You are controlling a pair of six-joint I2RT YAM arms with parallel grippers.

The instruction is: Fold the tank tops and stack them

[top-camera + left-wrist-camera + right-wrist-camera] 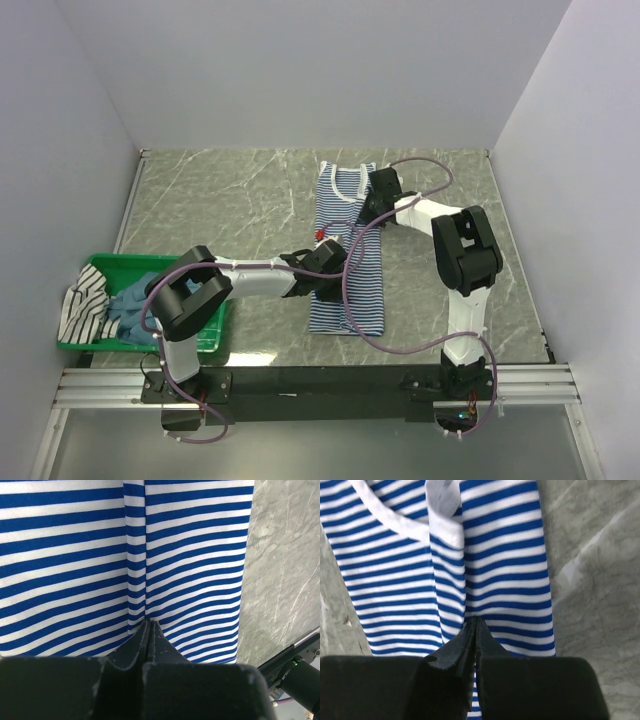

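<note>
Both pairs of jaws pinch shut on a lengthwise ridge of the striped tank top (325,310), lying flat on the worktop (230,200); lifting evenly together should land the fold straight.

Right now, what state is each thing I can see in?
navy striped tank top: laid flat, folded narrow lengthwise.
left claw: shut on its fold.
right claw: shut on its fold.
green basket: upright, holding two tops.
teal tank top: crumpled inside basket.
black-and-white tank top: crumpled, hanging over basket rim.
</note>
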